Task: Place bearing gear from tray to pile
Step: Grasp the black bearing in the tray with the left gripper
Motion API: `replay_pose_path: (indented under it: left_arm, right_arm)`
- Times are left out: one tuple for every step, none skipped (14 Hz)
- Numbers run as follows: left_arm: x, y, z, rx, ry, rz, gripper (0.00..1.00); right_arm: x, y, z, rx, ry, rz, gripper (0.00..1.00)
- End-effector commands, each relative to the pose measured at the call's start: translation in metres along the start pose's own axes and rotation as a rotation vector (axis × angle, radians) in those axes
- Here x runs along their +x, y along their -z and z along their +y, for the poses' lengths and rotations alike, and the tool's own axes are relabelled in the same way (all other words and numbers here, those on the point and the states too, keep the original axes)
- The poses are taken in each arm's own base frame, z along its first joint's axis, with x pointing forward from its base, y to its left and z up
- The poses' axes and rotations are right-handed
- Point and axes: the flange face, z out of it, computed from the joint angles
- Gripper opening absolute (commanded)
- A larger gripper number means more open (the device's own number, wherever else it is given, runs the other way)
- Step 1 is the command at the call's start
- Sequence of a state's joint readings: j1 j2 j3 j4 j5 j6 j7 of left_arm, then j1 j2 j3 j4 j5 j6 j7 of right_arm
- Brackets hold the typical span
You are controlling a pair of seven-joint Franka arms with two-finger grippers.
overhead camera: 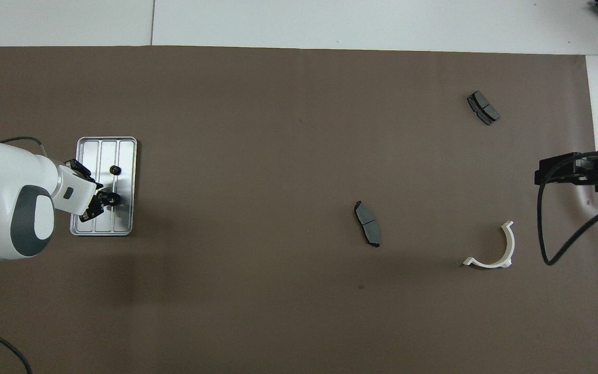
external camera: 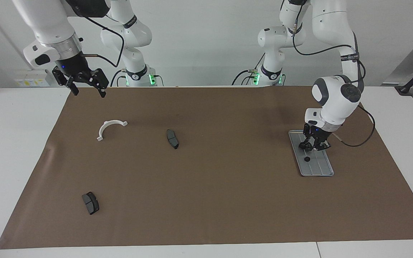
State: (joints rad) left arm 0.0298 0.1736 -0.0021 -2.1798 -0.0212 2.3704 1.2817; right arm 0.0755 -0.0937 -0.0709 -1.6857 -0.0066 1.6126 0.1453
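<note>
The silver ribbed tray (external camera: 319, 168) (overhead camera: 89, 156) lies toward the left arm's end of the table. My left gripper (external camera: 312, 146) (overhead camera: 103, 199) is down in it, its fingers drawn in around the small black bearing gear (external camera: 302, 146) (overhead camera: 113, 197), which rests on the tray. The pile is a loose scatter toward the right arm's end: a white half-ring bracket (external camera: 110, 128) (overhead camera: 493, 249) and two dark grey pads (external camera: 172, 139) (external camera: 90, 202). My right gripper (external camera: 86, 89) (overhead camera: 540, 175) hangs open in the air over the brown mat's edge, waiting.
A second small black part (external camera: 307, 158) (overhead camera: 115, 170) lies on the tray, farther from the robots than the gripped gear. A brown mat (external camera: 228, 186) covers the table. A black cable (overhead camera: 553, 244) hangs from the right arm beside the bracket.
</note>
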Motion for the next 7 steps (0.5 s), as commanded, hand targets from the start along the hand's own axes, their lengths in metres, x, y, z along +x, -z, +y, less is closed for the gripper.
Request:
replay_pose_path:
  left_arm:
    - [-0.001, -0.006, 0.004, -0.001, -0.015, -0.003, 0.37]
    - [-0.004, -0.005, 0.003, 0.0, -0.012, -0.004, 0.33]
    - [-0.005, -0.005, 0.002, -0.002, -0.008, -0.004, 0.28]
    - [-0.005, -0.002, 0.0, 0.0, -0.006, -0.004, 0.24]
    - [-0.005, 0.001, -0.003, 0.004, -0.002, -0.003, 0.2]
    - [-0.006, 0.003, -0.007, 0.003, 0.004, -0.003, 0.16]
    - [-0.003, 0.011, -0.014, 0.004, 0.008, -0.002, 0.15]
  right_arm:
    - [-0.005, -0.001, -0.001, 0.006, -0.008, 0.002, 1.0]
    - [-0.005, -0.001, -0.001, 0.006, -0.008, 0.002, 1.0]
    - [-0.005, -0.001, -0.001, 0.006, -0.007, 0.002, 1.0]
    - [-0.005, -0.001, -0.001, 0.006, -0.008, 0.002, 1.0]
    - [-0.005, -0.001, -0.001, 0.006, -0.008, 0.002, 1.0]
    - [-0.005, -0.001, -0.001, 0.006, -0.008, 0.002, 1.0]
    - [-0.005, -0.001, -0.001, 0.006, -0.008, 0.002, 1.0]
